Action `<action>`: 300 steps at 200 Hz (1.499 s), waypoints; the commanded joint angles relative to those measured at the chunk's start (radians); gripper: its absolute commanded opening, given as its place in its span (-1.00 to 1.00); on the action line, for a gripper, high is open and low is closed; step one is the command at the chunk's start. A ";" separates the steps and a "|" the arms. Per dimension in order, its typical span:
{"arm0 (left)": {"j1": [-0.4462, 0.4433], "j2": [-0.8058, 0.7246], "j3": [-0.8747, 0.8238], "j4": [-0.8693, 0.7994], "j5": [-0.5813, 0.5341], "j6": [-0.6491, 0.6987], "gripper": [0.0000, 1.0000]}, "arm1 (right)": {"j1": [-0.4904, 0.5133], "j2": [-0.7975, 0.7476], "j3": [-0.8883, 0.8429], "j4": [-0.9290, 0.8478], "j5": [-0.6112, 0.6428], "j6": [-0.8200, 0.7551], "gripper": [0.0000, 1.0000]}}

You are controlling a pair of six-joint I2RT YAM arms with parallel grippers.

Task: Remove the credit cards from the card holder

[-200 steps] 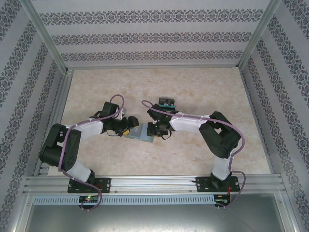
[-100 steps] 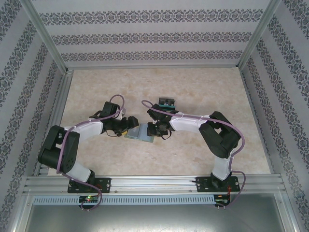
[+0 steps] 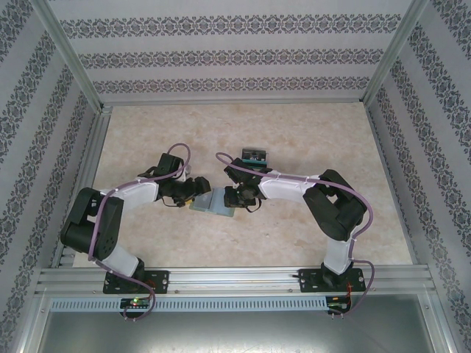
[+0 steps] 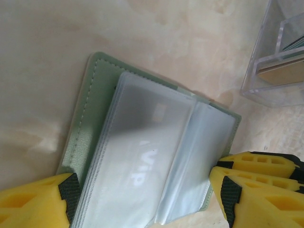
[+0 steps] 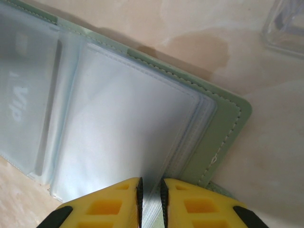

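1. The pale marbled surface (image 3: 309,132) carries everything. The card holder (image 3: 213,205) lies open on it, its green cover down and its clear sleeves up, between the ends of the two arms.
2. The left arm (image 3: 136,193) comes to the holder's left side. The left jaws are spread wide, one finger off each side of the holder (image 4: 83,137), and they grip nothing.
3. The right arm (image 3: 294,187) comes in from the holder's right side. The right jaws are almost pressed together, pinching the free edge of a sleeve (image 5: 133,118).
4. Step in hand, as I judge it: the sleeves are being parted to reach a card. The next move calls for the right jaws to lift that page while the left jaws close on the card's exposed edge.
5. A clear box (image 4: 266,71) stands just beyond the holder's far corner, with teal and tan card edges inside. It looks close enough to crowd any lift on that side.
6. A credit card (image 4: 140,166) with white "VIP" print shows through a sleeve on the half away from the pinch, inside its pocket.
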 commanded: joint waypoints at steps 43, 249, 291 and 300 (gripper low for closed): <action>-0.008 0.013 0.001 0.050 0.049 -0.006 0.59 | -0.003 0.060 0.001 -0.011 -0.013 0.020 -0.55; -0.009 0.026 0.000 0.064 0.043 -0.016 0.57 | -0.003 0.065 0.001 -0.010 -0.017 0.021 -0.55; -0.010 0.046 0.001 0.067 0.059 -0.016 0.57 | -0.003 0.066 0.004 -0.011 -0.018 0.020 -0.55; -0.013 0.053 0.002 0.074 0.071 -0.017 0.58 | -0.002 0.068 0.004 -0.011 -0.018 0.020 -0.55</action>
